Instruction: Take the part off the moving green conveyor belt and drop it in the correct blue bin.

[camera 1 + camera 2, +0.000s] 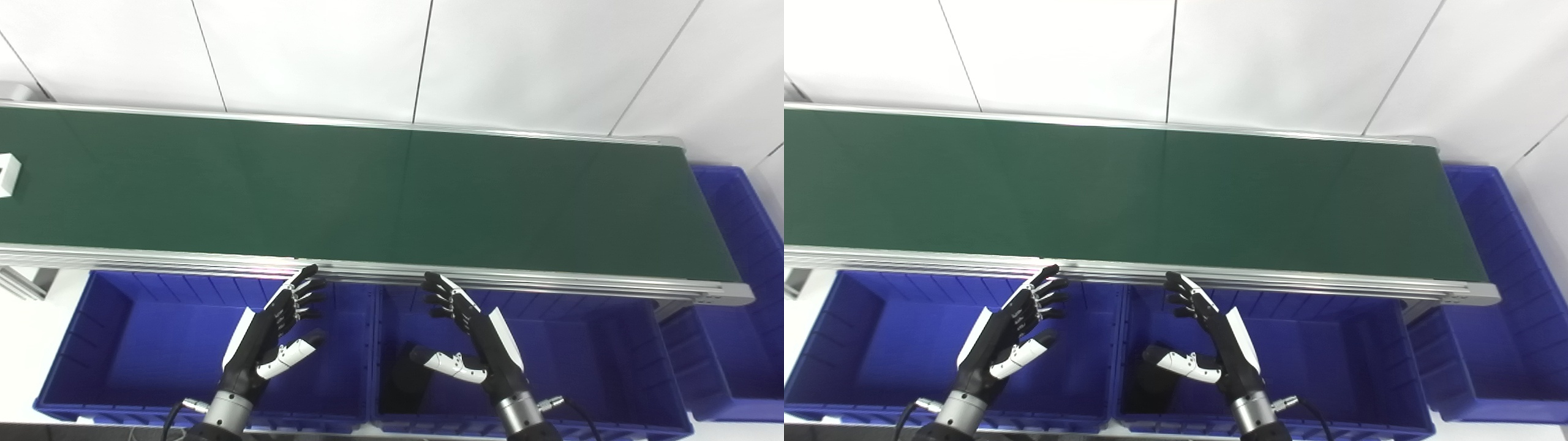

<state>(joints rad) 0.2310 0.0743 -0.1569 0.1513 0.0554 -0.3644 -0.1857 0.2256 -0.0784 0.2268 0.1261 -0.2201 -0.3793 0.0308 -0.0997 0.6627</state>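
A white blocky part rides on the green conveyor belt at the far left edge of the left eye view; the right eye view does not show it. My left hand hovers open over the left blue bin, fingers spread toward the belt's near rail. My right hand hovers open over the middle blue bin, palm facing the left hand. Both hands hold nothing and are far right of the part.
A dark object lies in the middle bin below my right thumb. A third blue bin stands past the belt's right end. The aluminium rail runs along the belt's near side, just beyond my fingertips. White wall panels rise behind.
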